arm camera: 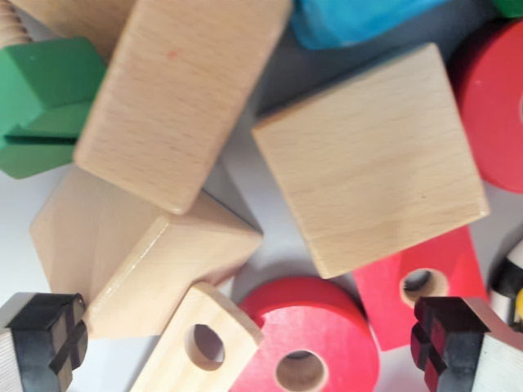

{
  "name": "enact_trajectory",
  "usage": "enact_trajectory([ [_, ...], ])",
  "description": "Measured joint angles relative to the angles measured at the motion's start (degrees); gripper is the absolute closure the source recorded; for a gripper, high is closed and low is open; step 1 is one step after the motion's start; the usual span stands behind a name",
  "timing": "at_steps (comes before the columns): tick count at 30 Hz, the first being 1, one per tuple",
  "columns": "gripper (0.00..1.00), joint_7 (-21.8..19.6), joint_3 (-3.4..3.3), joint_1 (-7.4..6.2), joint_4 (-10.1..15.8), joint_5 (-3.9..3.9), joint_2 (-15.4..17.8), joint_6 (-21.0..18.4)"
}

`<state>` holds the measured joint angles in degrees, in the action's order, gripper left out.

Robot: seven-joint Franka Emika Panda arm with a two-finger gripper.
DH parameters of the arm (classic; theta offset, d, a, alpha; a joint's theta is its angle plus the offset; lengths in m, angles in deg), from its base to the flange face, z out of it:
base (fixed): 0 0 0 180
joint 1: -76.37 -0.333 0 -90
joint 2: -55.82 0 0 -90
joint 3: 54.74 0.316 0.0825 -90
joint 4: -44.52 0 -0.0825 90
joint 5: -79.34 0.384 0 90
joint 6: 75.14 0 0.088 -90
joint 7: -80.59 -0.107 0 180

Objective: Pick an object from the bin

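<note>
Gripper (257, 347): fingers spread wide, holding nothing | below it: red ring (306, 343) between the fingertips, touching a plain holed block (200, 347) | around: plain wooden blocks (372, 159), green piece (41, 102) upper left

Red disc (494, 102) cropped at the wrist view's right, blue piece (351, 18) at top, both blurred.
</note>
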<state>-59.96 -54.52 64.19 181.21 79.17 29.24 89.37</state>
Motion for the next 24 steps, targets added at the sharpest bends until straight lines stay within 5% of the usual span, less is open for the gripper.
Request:
enact_trajectory([
  [17,0.00,0.0,0.00,0.00,-0.4,0.00,-0.6,1.0],
  [18,1.00,0.0,0.00,0.00,-0.4,0.00,-0.6,1.0],
  [24,1.00,0.0,0.00,0.00,-0.4,0.00,-0.6,1.0],
])
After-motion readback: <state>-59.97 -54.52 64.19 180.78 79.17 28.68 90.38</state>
